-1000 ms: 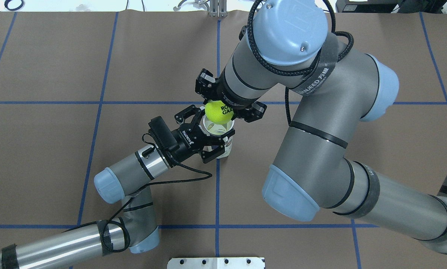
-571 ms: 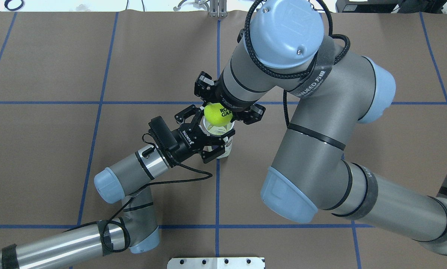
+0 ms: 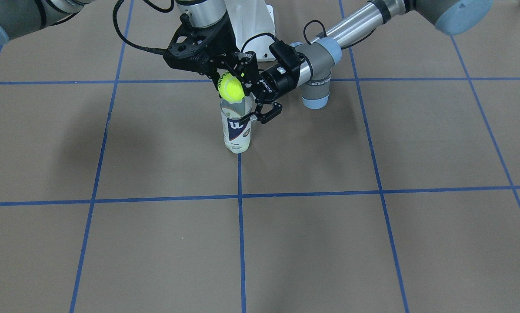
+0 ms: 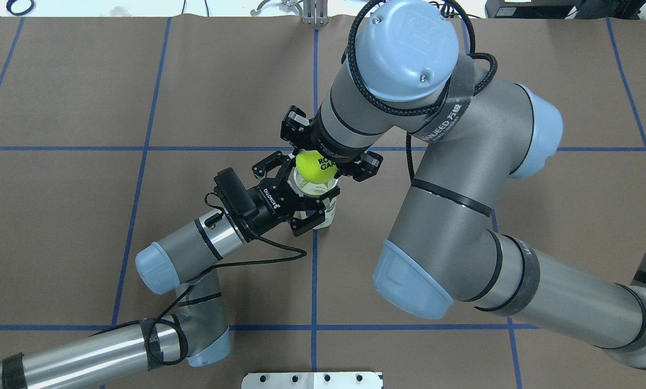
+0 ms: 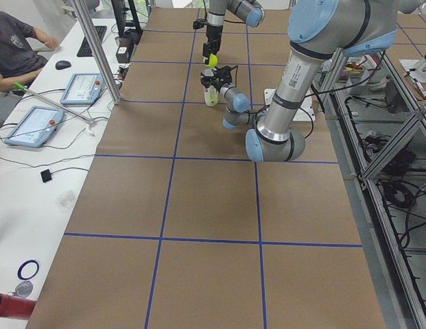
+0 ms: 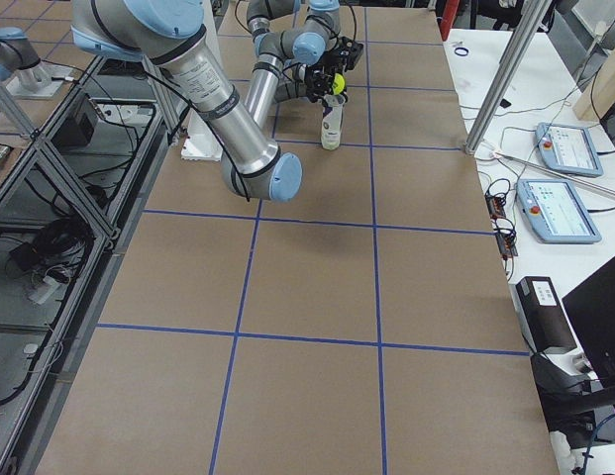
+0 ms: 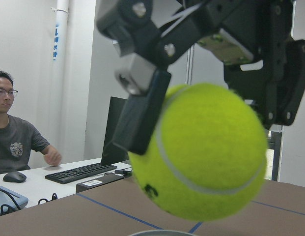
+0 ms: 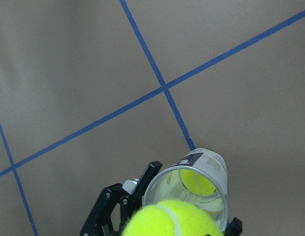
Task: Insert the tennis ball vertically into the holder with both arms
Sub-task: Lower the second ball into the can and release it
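Brown table (image 4: 58, 81) w/ blue tape grid (image 4: 58, 147). Right arm (image 4: 452, 178) reaches down, left arm (image 4: 182, 254) comes in low. Holder (image 3: 236, 130) stands upright at centre, left gripper (image 4: 307, 193) clamped round its upper part. Right gripper (image 4: 316, 162) pinches tennis ball (image 3: 231, 89) just above holder's mouth; 2nd ball (image 8: 199, 181) inside at bottom

The tennis ball (image 4: 313, 165) bears black letters "RO" over "GAR", cut off at its 3 o'clock edge. At the holder's (image 3: 236, 130) 8 o'clock in the overhead view, the left gripper (image 4: 300, 190) body reads "ROBOTIQ". The holder's navy label shows a white "W".
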